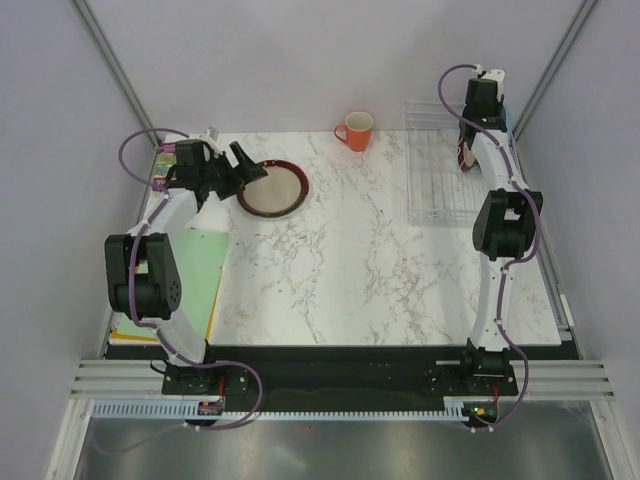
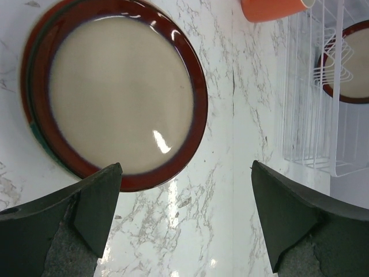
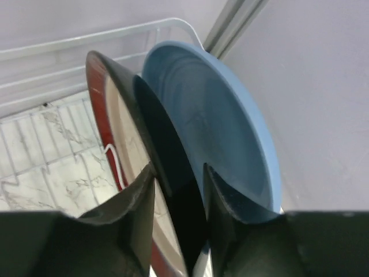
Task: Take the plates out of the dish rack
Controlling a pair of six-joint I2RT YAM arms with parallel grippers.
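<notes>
The white wire dish rack (image 1: 435,190) stands at the back right. In it, on edge, are a cream plate with a dark red rim (image 3: 124,133) and behind it a light blue plate (image 3: 213,115). My right gripper (image 3: 179,173) reaches down into the rack (image 3: 69,43), its jaws closed on the cream plate's rim, one finger on its face and one between it and the blue plate. Another cream red-rimmed plate (image 2: 115,86) lies flat on the table at the back left (image 1: 272,187). My left gripper (image 2: 184,173) hovers open just beside it, holding nothing.
An orange mug (image 1: 355,130) sits on the marble table (image 1: 350,260) between the flat plate and the rack. A green sheet (image 1: 195,270) lies along the left edge under the left arm. The side wall stands close behind the blue plate.
</notes>
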